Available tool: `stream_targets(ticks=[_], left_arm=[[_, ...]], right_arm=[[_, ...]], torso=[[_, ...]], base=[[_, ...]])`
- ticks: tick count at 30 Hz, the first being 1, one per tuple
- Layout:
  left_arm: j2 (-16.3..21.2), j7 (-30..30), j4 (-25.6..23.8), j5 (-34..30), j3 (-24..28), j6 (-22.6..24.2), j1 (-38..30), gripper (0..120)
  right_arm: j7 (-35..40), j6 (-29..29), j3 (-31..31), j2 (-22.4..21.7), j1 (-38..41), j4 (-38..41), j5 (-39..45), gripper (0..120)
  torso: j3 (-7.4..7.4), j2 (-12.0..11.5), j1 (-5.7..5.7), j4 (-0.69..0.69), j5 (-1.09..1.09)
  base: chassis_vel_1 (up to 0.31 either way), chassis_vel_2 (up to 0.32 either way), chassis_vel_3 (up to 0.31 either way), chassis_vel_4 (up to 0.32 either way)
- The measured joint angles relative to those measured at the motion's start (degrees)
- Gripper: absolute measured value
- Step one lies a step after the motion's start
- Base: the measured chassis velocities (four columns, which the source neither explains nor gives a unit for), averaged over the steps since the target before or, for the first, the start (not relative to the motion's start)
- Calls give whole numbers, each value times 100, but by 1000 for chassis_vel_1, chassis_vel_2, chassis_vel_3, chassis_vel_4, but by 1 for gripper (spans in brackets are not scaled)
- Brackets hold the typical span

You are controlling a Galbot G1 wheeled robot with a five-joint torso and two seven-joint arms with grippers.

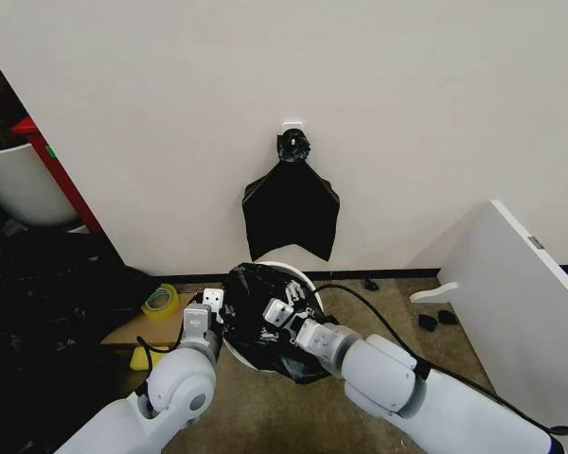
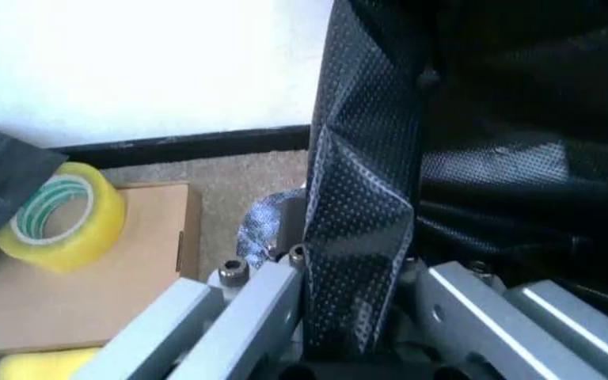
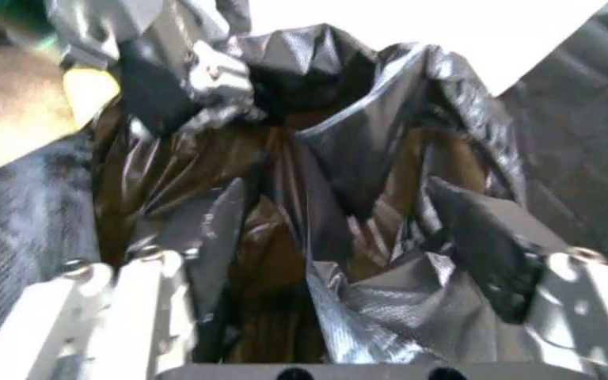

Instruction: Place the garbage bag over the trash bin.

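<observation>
Head view: both grippers' jaws clench the garbage bag [image 1: 265, 322] over the trash bin [image 1: 298, 274] rim.

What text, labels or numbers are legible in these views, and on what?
None legible.
The tape roll on the cardboard box: green rings on its core, no words readable.
The white board: a small tag on its top edge, too small to read.
The garbage bag, clamped by the left gripper: dotted texture, no print.
</observation>
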Motion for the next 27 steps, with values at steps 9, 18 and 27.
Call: stream_targets(ticks=[9, 18, 27], left_arm=[[33, 16, -40, 13, -30, -21, 50, 1], [45, 21, -78, 37, -46, -73, 107, 1], [161, 287, -77, 181, -239, -338, 281, 1]], right_arm=[[-73, -107, -101, -13, 87, -154, -5, 32], [-58, -107, -65, -67, 13, -134, -37, 0], [20, -2, 418, -90, -178, 204, 616, 0]], torso=[[0, 0, 0, 0, 0], [0, 0, 0, 0, 0], [0, 0, 0, 0, 1]], base=[[0, 0, 0, 0], [0, 0, 0, 0], [0, 0, 0, 0]])
